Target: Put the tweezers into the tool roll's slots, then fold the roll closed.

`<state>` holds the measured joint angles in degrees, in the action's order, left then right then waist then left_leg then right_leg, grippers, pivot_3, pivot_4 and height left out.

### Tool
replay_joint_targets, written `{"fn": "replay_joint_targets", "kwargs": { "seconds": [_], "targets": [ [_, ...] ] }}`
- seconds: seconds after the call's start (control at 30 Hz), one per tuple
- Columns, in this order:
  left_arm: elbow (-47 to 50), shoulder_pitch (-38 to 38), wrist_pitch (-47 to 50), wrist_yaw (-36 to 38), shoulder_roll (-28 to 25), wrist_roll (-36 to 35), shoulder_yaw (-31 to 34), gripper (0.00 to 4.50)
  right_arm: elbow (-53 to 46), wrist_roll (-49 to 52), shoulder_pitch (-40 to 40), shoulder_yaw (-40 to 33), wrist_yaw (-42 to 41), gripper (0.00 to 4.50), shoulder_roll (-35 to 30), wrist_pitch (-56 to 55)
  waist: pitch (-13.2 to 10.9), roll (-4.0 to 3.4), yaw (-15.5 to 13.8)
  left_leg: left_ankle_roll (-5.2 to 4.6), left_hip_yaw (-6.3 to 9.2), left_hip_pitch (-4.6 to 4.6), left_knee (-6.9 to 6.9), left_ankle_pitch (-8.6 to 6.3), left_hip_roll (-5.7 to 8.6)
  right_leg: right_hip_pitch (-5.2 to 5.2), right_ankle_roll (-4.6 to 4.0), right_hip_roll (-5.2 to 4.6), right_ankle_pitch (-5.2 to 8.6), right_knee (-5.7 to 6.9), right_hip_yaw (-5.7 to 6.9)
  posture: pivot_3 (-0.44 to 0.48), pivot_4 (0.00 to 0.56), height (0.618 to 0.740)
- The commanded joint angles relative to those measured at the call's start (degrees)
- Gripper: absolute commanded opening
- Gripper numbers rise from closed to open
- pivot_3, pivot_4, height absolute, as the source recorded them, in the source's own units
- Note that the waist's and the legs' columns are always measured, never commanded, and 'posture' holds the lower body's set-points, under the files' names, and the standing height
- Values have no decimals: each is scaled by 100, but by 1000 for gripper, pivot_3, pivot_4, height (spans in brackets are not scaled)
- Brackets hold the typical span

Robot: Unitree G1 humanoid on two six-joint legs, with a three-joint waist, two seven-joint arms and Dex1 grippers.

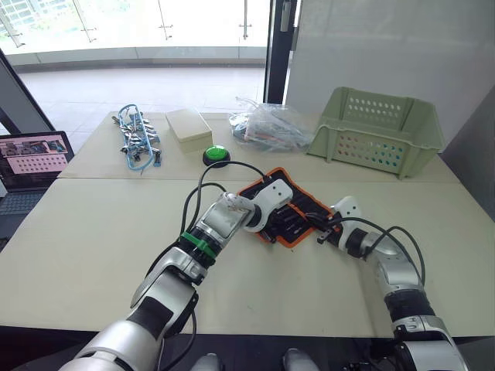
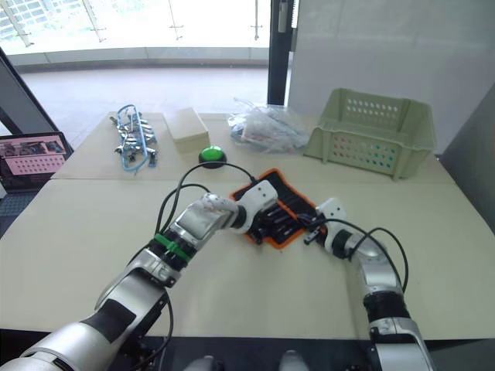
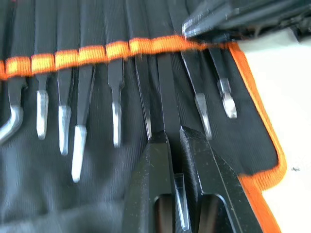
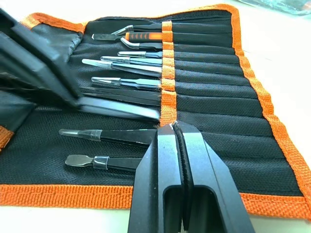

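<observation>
The tool roll (image 1: 306,204) lies open on the table, black with orange edging. Several tweezers (image 4: 127,82) sit in its slots (image 4: 218,97) under the orange band, their tips sticking out. My left gripper (image 3: 173,138) is over the roll's left part, shut on one black tweezers (image 3: 168,102) whose far end runs under the orange band. That same pair shows in the right wrist view as a long black tweezers (image 4: 119,109). My right gripper (image 4: 176,127) is shut, its tips resting on the orange band (image 4: 167,99) near the roll's right edge.
A pale green basket (image 1: 375,127) stands at the back right. A clear plastic bag (image 1: 271,124), a green button (image 1: 216,154), a beige box (image 1: 188,127) and a blue-and-silver tangle (image 1: 135,139) line the far table. A laptop (image 1: 31,158) sits at the left.
</observation>
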<state>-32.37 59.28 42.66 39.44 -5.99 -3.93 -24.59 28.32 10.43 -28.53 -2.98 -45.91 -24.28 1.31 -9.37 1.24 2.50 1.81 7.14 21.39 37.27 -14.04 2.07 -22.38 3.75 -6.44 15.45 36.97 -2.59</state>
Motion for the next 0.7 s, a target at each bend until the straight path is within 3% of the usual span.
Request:
{"fn": "replay_joint_targets", "kwargs": {
  "seconds": [0.03, 0.43, 0.7],
  "targets": [
    [-337, 288, -381, 23, 162, 177, 80, 30, -159, 6, 63, 10, 37, 0, -19, 86, 0, 0, 4, 0, 0, 0, 0, 0, 0, 0, 0, 0, 0, 0, 0, 0, 150, 740],
    [-1919, 846, -1614, -57, 742, 707, 163, 30, -502, 36, 284, 17, 125, 0, -7, 283, 0, 1, -57, 0, 0, 1, 10, 0, 6, 8, 5, -3, 2, -2, 2, 0, 150, 740],
    [-2470, 933, -2017, 122, 841, 998, 182, 30, -545, 39, 282, 21, 140, 0, 8, 345, -1, 1, -55, 0, 0, 1, 13, 0, 6, 9, 7, -3, 3, 2, 2, 0, 150, 740]
  ]
}}
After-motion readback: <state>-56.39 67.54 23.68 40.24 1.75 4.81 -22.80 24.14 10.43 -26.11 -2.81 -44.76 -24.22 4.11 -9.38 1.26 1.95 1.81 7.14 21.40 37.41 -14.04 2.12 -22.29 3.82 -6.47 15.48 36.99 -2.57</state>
